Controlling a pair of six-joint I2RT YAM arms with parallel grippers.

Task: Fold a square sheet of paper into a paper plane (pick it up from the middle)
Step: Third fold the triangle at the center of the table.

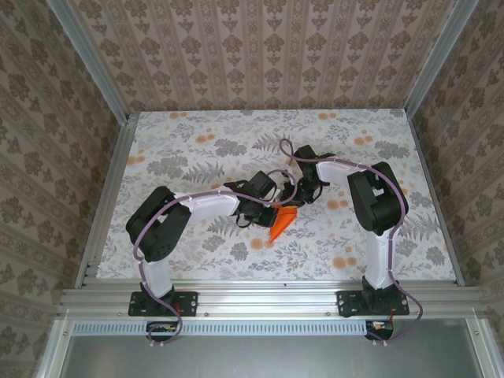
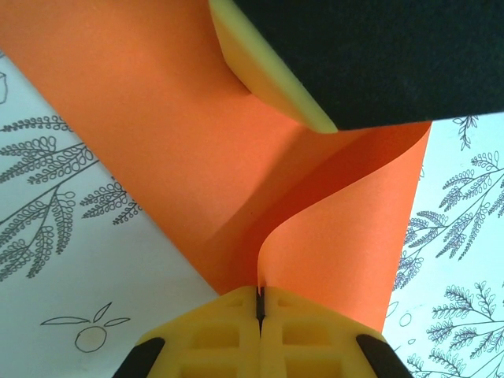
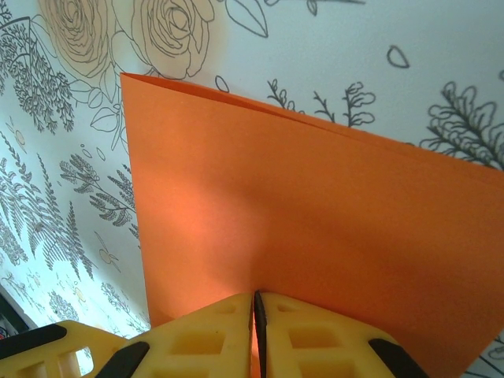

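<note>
The square sheet of paper point(image 1: 280, 224) is bright orange and folded, and from above it reads as a narrow wedge pointing toward the near edge. Both grippers meet over it at the table's middle. My left gripper point(image 1: 271, 209) is shut on one edge of the paper point(image 2: 173, 157); its yellow fingertips point(image 2: 228, 331) pinch a flap that curls upward. My right gripper point(image 1: 291, 202) is slightly open over the paper point(image 3: 315, 213), with orange showing in the slit between its fingertips point(image 3: 315, 335). The right gripper's yellow finger point(image 2: 264, 75) presses on the sheet in the left wrist view.
The floral tablecloth point(image 1: 197, 150) covers the table, with bare room to the left, right and back. Aluminium rails point(image 1: 110, 189) frame the sides and the near edge. Patterned walls stand close behind and beside the table.
</note>
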